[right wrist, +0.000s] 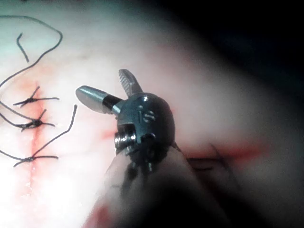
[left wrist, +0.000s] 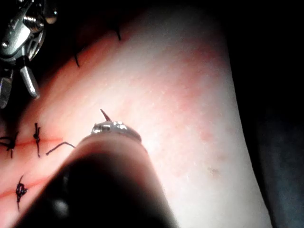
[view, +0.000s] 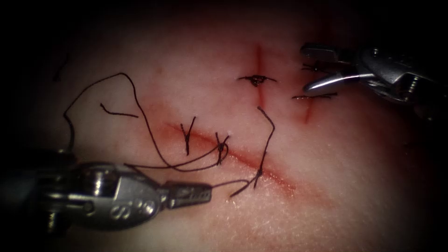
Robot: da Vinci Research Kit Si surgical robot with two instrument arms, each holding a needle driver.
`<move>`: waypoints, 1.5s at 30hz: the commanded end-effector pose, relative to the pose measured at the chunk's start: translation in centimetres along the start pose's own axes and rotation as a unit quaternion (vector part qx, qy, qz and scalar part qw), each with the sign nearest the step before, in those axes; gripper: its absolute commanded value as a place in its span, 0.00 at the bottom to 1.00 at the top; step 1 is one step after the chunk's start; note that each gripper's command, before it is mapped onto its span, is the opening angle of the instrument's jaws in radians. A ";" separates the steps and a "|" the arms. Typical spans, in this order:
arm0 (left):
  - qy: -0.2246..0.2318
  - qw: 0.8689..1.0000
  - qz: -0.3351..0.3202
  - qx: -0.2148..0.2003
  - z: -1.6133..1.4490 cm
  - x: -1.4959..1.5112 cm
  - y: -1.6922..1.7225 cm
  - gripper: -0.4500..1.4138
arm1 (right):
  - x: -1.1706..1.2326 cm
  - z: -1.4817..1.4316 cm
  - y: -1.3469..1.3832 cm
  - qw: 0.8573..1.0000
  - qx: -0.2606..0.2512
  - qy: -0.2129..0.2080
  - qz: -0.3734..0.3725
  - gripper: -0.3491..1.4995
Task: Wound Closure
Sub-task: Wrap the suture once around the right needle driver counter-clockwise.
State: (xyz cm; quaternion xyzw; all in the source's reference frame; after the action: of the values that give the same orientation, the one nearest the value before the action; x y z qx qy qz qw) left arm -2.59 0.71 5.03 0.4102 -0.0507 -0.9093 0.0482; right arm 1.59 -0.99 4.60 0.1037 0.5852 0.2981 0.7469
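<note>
The tissue (view: pixel 326 154) carries a slanting red cut (view: pixel 280 179) with three dark stitches (view: pixel 221 148) along it. My left tool (view: pixel 192 193) lies low on the cut's left side, jaws shut on the thread (view: pixel 231 183) that runs to the lowest knot (view: pixel 255 178). A long loose strand (view: pixel 140 105) loops over the tissue further left. My right tool (view: pixel 311 66) hovers at the upper right with its jaws open and nothing between them. In the right wrist view its open jaws (right wrist: pixel 102 83) stand above the tissue, with the stitches (right wrist: pixel 32 124) beside them. The left tool's tip (left wrist: pixel 114 127) grips the thread.
Two shorter red cuts lie above the main one: one (view: pixel 257 56) with a knotted stitch (view: pixel 255 80), another (view: pixel 308 112) with a stitch (view: pixel 315 97) just under the right tool's jaws. A short cut piece of thread (view: pixel 116 112) lies on the left.
</note>
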 end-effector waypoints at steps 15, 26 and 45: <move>-0.008 1.000 0.017 -0.009 0.03 -0.02 -0.31 0.00 | -0.75 1.02 -0.91 0.994 0.108 -0.012 -0.025 0.00; 0.019 0.999 0.013 -0.048 0.30 -0.32 -0.68 0.00 | -0.95 1.20 -1.12 0.977 0.205 0.060 0.003 0.00; 0.057 0.994 -0.035 -0.086 1.23 -1.19 -0.20 0.00 | -0.92 0.97 -1.21 0.963 0.103 0.225 0.108 0.00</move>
State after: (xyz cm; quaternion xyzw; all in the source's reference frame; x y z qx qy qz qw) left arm -2.71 1.11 6.67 0.4606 0.0470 -0.8848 0.0519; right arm 2.66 -2.32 4.99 0.1684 0.7487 0.3389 0.5442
